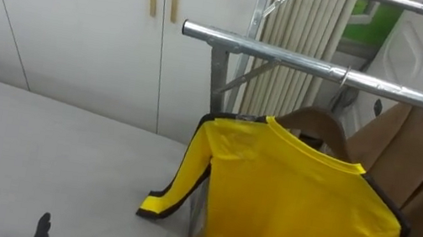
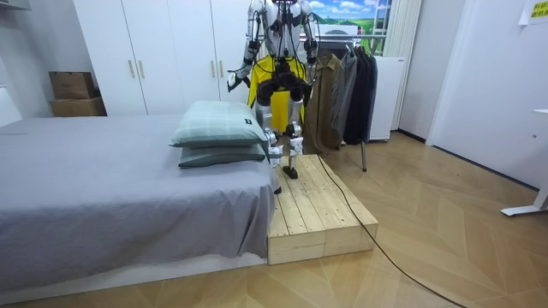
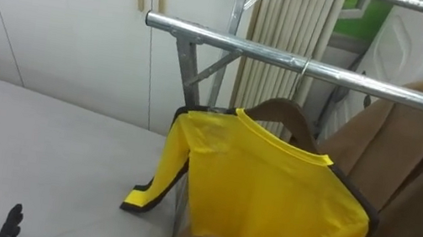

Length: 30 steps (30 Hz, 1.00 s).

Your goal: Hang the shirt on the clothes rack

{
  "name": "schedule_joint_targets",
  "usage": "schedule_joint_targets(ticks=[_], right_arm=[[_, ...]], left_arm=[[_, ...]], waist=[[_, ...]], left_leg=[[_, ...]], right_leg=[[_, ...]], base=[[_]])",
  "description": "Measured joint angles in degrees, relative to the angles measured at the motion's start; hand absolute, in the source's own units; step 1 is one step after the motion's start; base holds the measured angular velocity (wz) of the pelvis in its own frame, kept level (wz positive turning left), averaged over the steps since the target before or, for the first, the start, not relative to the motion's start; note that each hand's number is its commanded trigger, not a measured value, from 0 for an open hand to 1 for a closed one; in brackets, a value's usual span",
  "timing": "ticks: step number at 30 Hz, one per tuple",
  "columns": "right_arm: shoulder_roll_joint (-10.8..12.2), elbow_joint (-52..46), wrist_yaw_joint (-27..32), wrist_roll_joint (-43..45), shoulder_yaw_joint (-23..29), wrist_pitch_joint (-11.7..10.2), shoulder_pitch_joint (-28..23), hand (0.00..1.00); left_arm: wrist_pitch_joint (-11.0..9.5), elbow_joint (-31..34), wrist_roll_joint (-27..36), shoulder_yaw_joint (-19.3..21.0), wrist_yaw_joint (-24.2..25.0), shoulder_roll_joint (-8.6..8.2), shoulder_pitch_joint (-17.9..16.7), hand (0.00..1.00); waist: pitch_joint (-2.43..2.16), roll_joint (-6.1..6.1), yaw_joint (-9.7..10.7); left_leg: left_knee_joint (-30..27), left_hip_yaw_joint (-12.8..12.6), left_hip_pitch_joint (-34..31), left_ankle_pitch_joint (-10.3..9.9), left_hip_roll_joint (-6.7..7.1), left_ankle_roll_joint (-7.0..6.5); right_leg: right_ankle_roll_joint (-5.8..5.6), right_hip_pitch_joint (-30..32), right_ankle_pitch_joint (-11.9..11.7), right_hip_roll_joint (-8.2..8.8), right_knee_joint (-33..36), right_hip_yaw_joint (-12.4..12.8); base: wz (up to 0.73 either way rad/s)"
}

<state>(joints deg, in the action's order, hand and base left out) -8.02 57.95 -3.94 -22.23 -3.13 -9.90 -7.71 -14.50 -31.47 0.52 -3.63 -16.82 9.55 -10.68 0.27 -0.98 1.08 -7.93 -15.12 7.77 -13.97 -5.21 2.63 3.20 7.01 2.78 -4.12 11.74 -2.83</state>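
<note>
The yellow shirt (image 1: 292,199) hangs on a wooden hanger (image 1: 321,123), and the hook (image 1: 344,76) appears to sit over the metal rail (image 1: 273,53). I judge the hang itself close to done. What remains is letting go cleanly, and that is where you can lose it.

The left hand (image 1: 43,228) shows as a dark tip at 7 o'clock in the eye view, well apart from the shirt. I cannot tell whether it is spread or closed.

First risk: the hook. From here you cannot see how deeply it wraps the rail. If it only rests on top, any tug on the cloth could lift it off and drop hanger and shirt together.

Second risk: the shirt lies slanted, with the shoulder at 4 o'clock lower and pressed against the brown coat (image 1: 418,160). A brush against the coat as an arm draws back could slide the shirt down that side of the hanger.

Third risk: the long sleeve (image 1: 172,176) dangles at 8 o'clock, just beside the bed (image 1: 37,142). An arm passing low there could catch it and drag the hanger along the rail.

Last, the robot stands on a wooden platform (image 2: 317,205) beside the bed. A careless step back could put a foot over its edge.
</note>
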Motion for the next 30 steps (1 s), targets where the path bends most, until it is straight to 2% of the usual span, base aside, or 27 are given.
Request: schedule_joint_targets(ticks=[5,8,10,12,13,15,16,17,18,19,20,21,22,23,24,25,26,27,28,30], right_arm=[[0.7,0.27,-0.05,0.16,-0.13,0.07,-0.61,0.0],[0.79,2.24,-0.55,1.37,-0.13,0.09,0.06,0.0],[0.74,4.41,-1.04,1.39,-0.29,0.11,0.42,0.0],[0.54,6.36,-1.13,1.31,-2.35,0.81,0.84,0.0],[0.6,6.8,-1.23,1.61,-2.65,0.98,1.21,0.0],[0.44,7.41,-1.26,2.27,-3.78,1.31,2.32,0.0],[0.33,8.11,-1.23,2.48,-4.6,1.28,3.38,0.0],[0.51,9.06,-1.14,2.96,-4.69,1.31,4.54,0.0],[0.51,9.52,-1.07,4.21,-4.69,1.27,5.88,0.0],[0.45,9.83,-1.04,4.69,-4.69,1.19,6.61,0.0],[0.22,11.03,-0.98,4.83,-4.64,1.03,8.13,0.0],[-0.15,11.42,-0.75,5.09,-4.65,1.05,8.83,0.0],[-0.28,11.4,-0.62,5.35,-4.68,1.04,8.96,0.0],[-0.52,11.43,-0.41,5.56,-4.7,1.05,8.97,0.0],[-0.64,11.44,-0.4,5.54,-4.58,1.19,9.27,0.0],[-0.63,11.45,-0.37,5.54,-4.55,1.21,9.4,0.0],[-0.6,11.52,-0.33,5.53,-4.49,1.19,9.48,0.0],[-0.55,11.49,-0.31,5.61,-4.48,1.19,9.46,0.0],[-0.55,11.49,-0.32,5.71,-4.41,1.19,9.5,0.0],[-0.29,11.9,-0.43,6.78,-4.42,1.15,9.7,0.0]], left_arm=[[0.01,0.5,-0.1,0.19,0.07,-0.23,-0.47,0.0],[0.0,0.66,-0.18,0.2,0.35,-1.03,-0.64,0.0],[-0.05,-0.1,-0.23,0.01,1.28,-1.18,-0.57,0.0],[-0.04,-0.35,-1.34,-0.41,2.41,-1.22,-1.61,0.0],[-0.04,-0.41,-1.35,-0.66,2.44,-1.23,-2.02,0.0],[0.04,-1.35,-1.23,-1.41,3.09,-1.71,-2.77,0.0],[0.3,-1.71,-1.3,-1.6,3.7,-2.45,-3.18,0.0],[0.34,-1.72,-1.25,-1.88,4.09,-3.0,-3.39,0.0],[0.39,-1.66,-1.17,-2.37,4.24,-3.11,-3.36,0.0],[0.43,-1.53,-1.1,-2.37,4.56,-3.17,-3.31,0.0],[0.45,-1.34,-1.19,-2.35,5.05,-3.26,-3.08,0.0],[0.48,-1.37,-1.18,-2.3,5.24,-3.46,-2.96,0.0],[0.61,-1.39,-1.17,-2.29,5.32,-3.51,-3.0,0.0],[0.7,-1.43,-1.18,-2.23,5.96,-3.51,-2.98,0.0],[0.71,-1.56,-1.3,-2.09,6.37,-3.45,-2.93,0.0],[0.77,-1.61,-1.31,-2.11,6.46,-3.43,-2.89,0.0],[0.77,-1.62,-1.38,-2.2,6.54,-3.43,-2.94,0.0],[0.77,-1.8,-1.4,-2.26,6.54,-3.45,-3.2,0.0],[0.77,-1.9,-1.41,-2.25,6.52,-3.42,-3.28,0.0],[0.75,-5.13,-1.32,-2.25,6.3,-3.14,-3.17,0.0]], waist=[[-0.01,0.19,0.01],[-0.17,0.7,-0.87],[-0.2,0.8,-1.36],[-0.17,0.97,-3.08],[-0.14,1.01,-3.32],[0.15,1.57,-4.53],[0.32,1.82,-5.11],[0.39,1.75,-5.5],[0.51,1.45,-5.6],[0.49,1.25,-5.62],[0.65,0.83,-5.93],[0.98,0.23,-6.5],[0.92,0.32,-6.86],[0.72,0.26,-7.7],[0.74,0.01,-7.73],[0.79,-0.03,-7.57],[0.84,-0.18,-7.52],[0.72,-0.24,-7.7],[0.77,-0.33,-7.7],[0.57,-0.68,-7.4]], left_leg=[[-1.61,1.6,-0.27,-0.55,-0.01,-0.1],[-2.07,2.82,-0.37,-0.84,0.05,-0.05],[-2.63,4.66,-0.61,-0.8,0.18,0.0],[-3.89,6.92,-2.07,-0.63,0.02,0.25],[-4.09,7.61,-2.63,-0.49,0.02,0.42],[-5.45,9.56,-4.66,-0.2,0.02,0.48],[-6.94,9.75,-6.79,0.17,-0.01,0.54],[-8.27,7.94,-9.17,1.1,-0.16,0.44],[-8.96,4.11,-11.49,2.85,-0.36,0.08],[-9.06,1.96,-12.42,3.89,-0.36,-0.42],[-9.09,-1.88,-13.93,5.58,-0.57,-1.17],[-11.11,-5.73,-15.01,5.52,-1.71,-1.9],[-12.92,-7.14,-15.29,4.9,-2.34,-2.78],[-15.71,-8.79,-14.91,3.34,-3.32,-3.37],[-16.33,-10.65,-13.6,2.08,-4.0,-2.86],[-16.35,-11.25,-13.02,1.46,-4.19,-2.3],[-16.2,-11.34,-12.35,0.46,-4.02,-1.8],[-15.71,-11.33,-11.93,-0.39,-3.71,-2.07],[-15.34,-11.14,-11.93,-0.79,-3.67,-2.35],[-14.78,-8.08,-12.4,-1.87,-2.87,-2.78]], right_leg=[[0.2,0.01,1.77,0.89,2.59,-2.03],[0.33,0.04,3.01,1.43,4.31,-3.07],[0.46,-0.26,3.91,2.18,5.25,-4.81],[0.72,-0.58,4.24,3.13,4.96,-7.18],[0.82,-0.53,4.3,3.38,4.93,-8.05],[1.0,-0.39,4.49,4.25,4.78,-10.65],[1.08,-0.37,4.75,5.2,4.69,-13.23],[1.07,-0.31,5.28,6.46,4.59,-16.52],[1.1,-0.2,5.89,8.19,4.99,-20.49],[1.02,-0.12,6.29,9.06,5.13,-22.53],[0.53,-0.35,7.25,10.67,5.17,-26.73],[0.56,-1.1,8.26,11.75,5.21,-30.88],[0.44,-1.67,8.6,12.03,5.23,-32.83],[0.24,-2.75,9.28,12.67,5.5,-36.66],[-0.05,-3.65,10.16,13.59,6.48,-40.15],[-0.28,-4.07,10.55,13.88,6.89,-41.65],[-1.05,-4.63,11.23,14.62,8.12,-44.09],[-1.6,-5.29,11.91,15.55,9.41,-46.68],[-1.8,-5.57,12.22,15.86,10.15,-47.61],[-2.32,-7.38,12.8,17.43,12.16,-49.73]], base=[[0.17],[0.24],[0.46],[0.56],[0.67],[0.73],[1.21],[1.8],[1.74],[1.93],[1.87],[1.83],[1.71],[1.74],[1.73],[1.66],[1.45],[1.28],[0.94],[0.61]])
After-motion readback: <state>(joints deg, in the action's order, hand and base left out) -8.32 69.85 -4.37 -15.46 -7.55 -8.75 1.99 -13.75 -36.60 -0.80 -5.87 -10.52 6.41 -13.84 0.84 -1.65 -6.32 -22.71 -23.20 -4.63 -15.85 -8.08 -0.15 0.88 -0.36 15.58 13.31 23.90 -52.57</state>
